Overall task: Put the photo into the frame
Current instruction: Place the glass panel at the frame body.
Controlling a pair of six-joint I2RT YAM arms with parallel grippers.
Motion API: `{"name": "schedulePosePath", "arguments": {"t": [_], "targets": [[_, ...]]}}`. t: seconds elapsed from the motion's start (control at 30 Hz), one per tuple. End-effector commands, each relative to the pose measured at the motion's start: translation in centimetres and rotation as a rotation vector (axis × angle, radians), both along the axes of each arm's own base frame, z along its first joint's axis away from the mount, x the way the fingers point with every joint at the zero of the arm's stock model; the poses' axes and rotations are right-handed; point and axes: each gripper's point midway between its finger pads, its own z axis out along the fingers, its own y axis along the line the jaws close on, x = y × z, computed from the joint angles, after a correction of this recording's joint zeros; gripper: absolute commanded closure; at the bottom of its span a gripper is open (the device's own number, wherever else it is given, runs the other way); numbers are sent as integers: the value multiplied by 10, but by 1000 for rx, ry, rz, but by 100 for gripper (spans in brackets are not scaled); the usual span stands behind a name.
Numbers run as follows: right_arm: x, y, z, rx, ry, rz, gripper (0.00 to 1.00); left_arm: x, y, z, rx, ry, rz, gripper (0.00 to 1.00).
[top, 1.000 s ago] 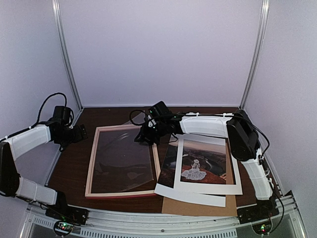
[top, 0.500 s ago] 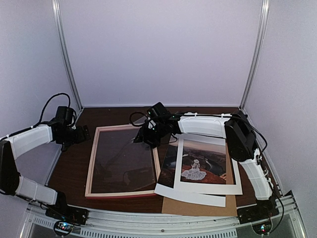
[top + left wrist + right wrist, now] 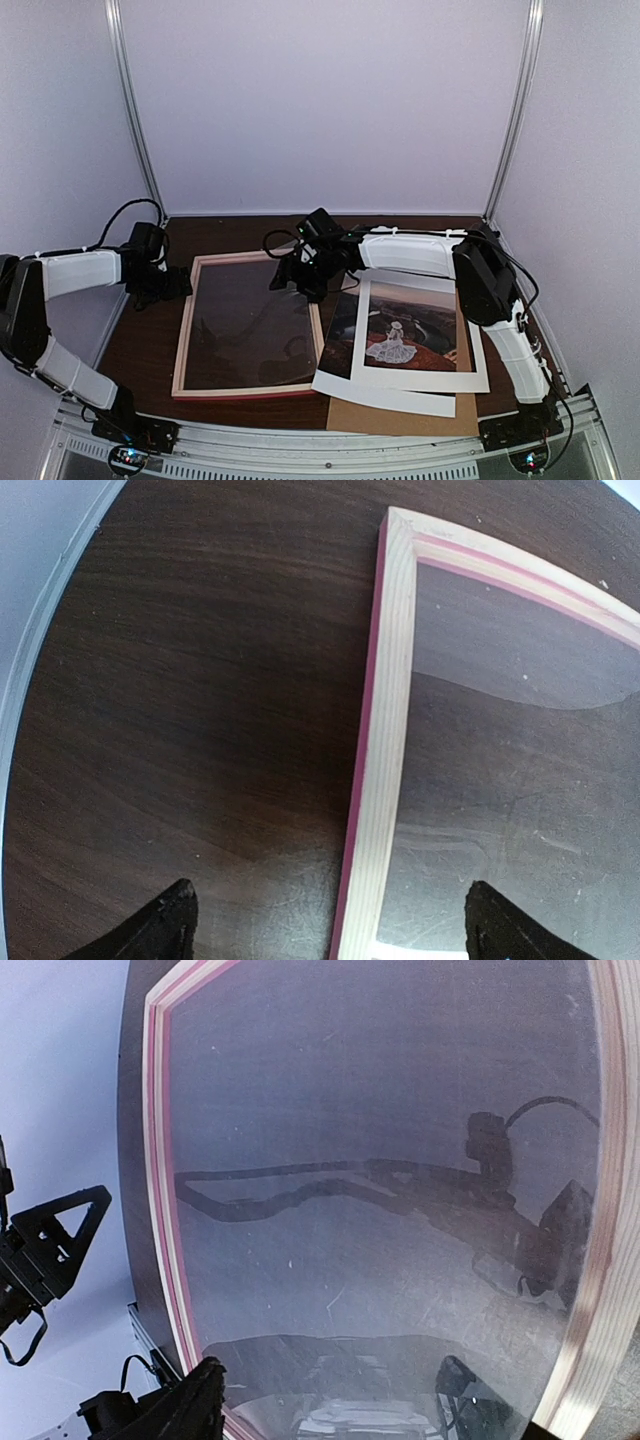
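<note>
The frame [image 3: 182,340], pink moulding with pale wood edges, lies flat left of centre with a reflecting glass pane [image 3: 245,325] in it. The photo [image 3: 398,345], a white-dressed figure on reddish ground with white margins, lies just right of the frame. My left gripper [image 3: 168,285] is open at the frame's far left side. In the left wrist view its fingertips [image 3: 165,930] straddle the frame's left rail [image 3: 390,730] without touching it. My right gripper [image 3: 300,278] hovers open over the frame's far right corner, above the glass pane [image 3: 380,1210], holding nothing.
A brown board [image 3: 400,415] lies under the photo, along with another white-margined sheet [image 3: 385,397] that sticks out at the front and left. The dark wood table [image 3: 140,345] is closed in by white walls, with a metal rail [image 3: 320,445] along the near edge.
The right gripper has opened, and the glass pane that stood raised at its far right end now lies flat. The left gripper has moved right, to the frame's left rail.
</note>
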Motion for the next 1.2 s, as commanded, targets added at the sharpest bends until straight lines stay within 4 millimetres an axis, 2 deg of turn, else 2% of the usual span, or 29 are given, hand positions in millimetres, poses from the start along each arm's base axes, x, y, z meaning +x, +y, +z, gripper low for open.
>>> {"name": "schedulePosePath", "arguments": {"t": [0.0, 0.3, 0.57, 0.9, 1.17], "targets": [[4, -2, -4, -31, -21, -4, 27, 7, 0, 0, 24, -4, -22, 7], [3, -4, -10, -46, -16, 0, 26, 5, -2, -21, 34, 63, -49, 19], [3, -5, -11, -37, -12, -1, 26, 7, -4, -33, 39, 92, -64, 39], [2, -5, -13, -34, -9, -4, 26, 5, -8, -45, 22, 123, -83, 43], [2, -6, -13, -34, -10, -5, 26, 3, -6, -52, 34, 143, -85, 50]]}}
